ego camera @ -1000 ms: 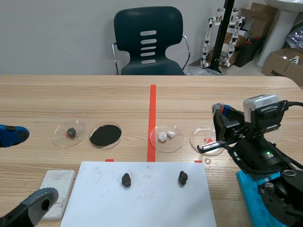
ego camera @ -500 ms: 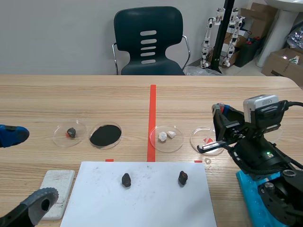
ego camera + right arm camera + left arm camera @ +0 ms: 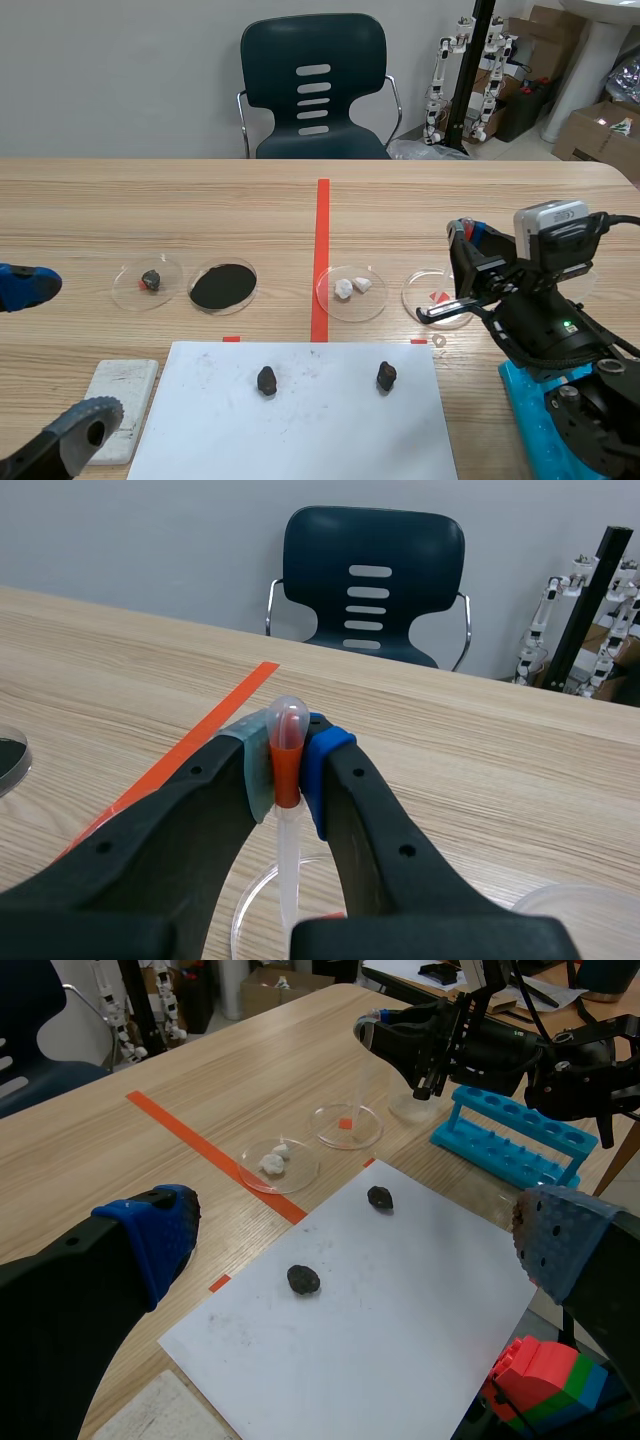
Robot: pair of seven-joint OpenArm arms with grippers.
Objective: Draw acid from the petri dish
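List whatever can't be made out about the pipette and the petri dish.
- Pipette tip: in the right wrist view it drops behind the right gripper, so contact with the dish is hidden.
- Petri dish contents: in the scene view, too small and clear to tell any liquid.
- Blue rack: in the scene view, mostly covered by the right arm and cut by the edge.

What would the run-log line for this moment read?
right gripper: shut on clear plastic pipette with orange-red band | pipette: over clear round petri dish | left gripper: open, empty
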